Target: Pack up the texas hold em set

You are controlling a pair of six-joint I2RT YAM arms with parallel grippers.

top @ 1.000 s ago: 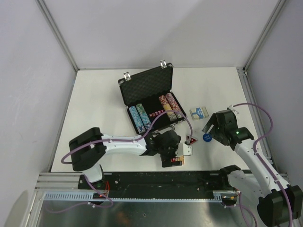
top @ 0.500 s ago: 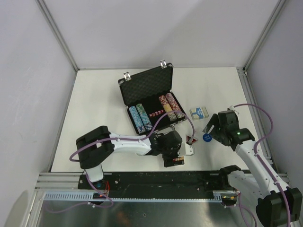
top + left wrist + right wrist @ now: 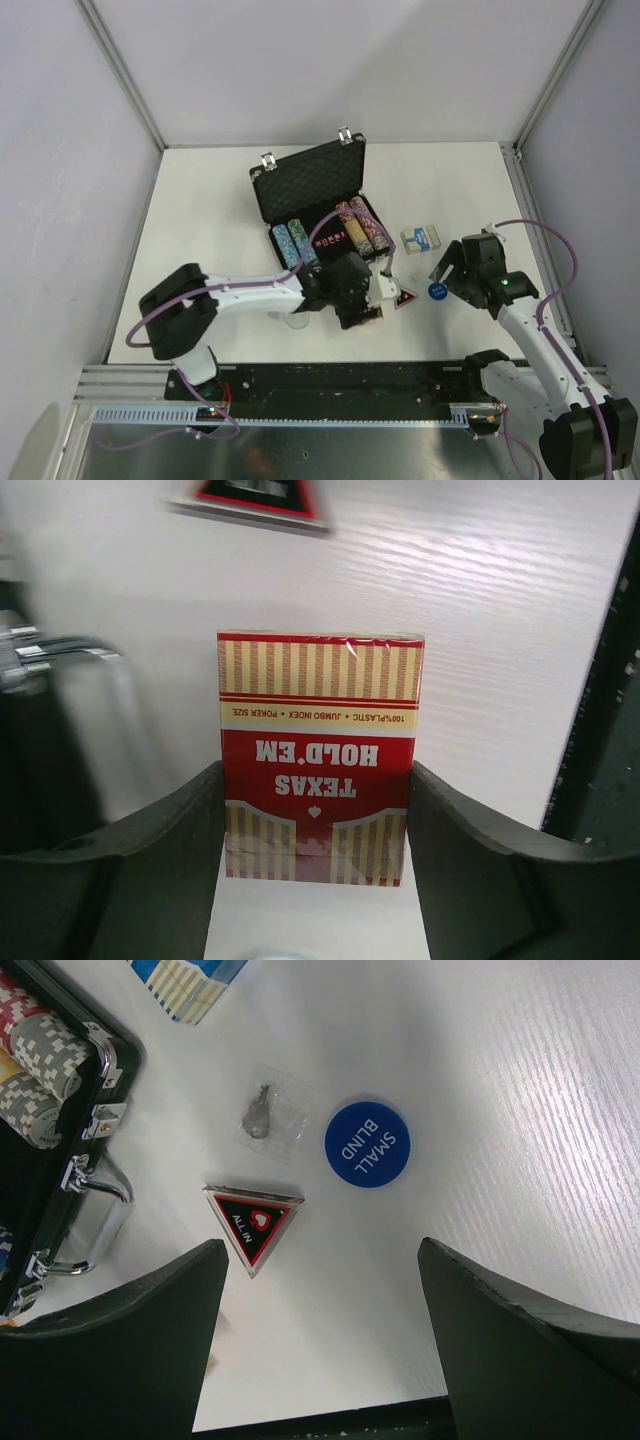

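The red card deck (image 3: pixel 318 755) is held up off the table (image 3: pixel 500 630), just in front of the briefcase (image 3: pixel 310 185) on the side toward the arm bases. It is set squarely between the fingers of the left gripper (image 3: pixel 317 780). The two fingers are closed against the deck's two long sides, with no gap seen on either side. On the deck's face "TEXAS HOLD'EM" is read upside down in the left wrist view. On a pale band above it "100% PLASTIC · JUMBO INDEX · POKER SIZE" is read.

The briefcase stands open, its foam-lined lid tilted back. Rows of chips (image 3: pixel 297 245) are packed in its left and right compartments.

Just off the briefcase's front right corner a red triangle (image 3: pixel 252 1225) lies on the table, marked "ALL IN" with a heart. Between it and the blue card deck a small clear bag (image 3: pixel 268 1120) holding a dark metal piece is seen. Farther to the right of the briefcase a blue round button (image 3: pixel 366 1143) is marked "SMALL BLIND". A blue card deck (image 3: pixel 421 238) lies beside the briefcase's right end.

The right gripper (image 3: pixel 322 1250) is held above the table to the right of the briefcase. Its fingers are spread wide, and nothing is held between them.
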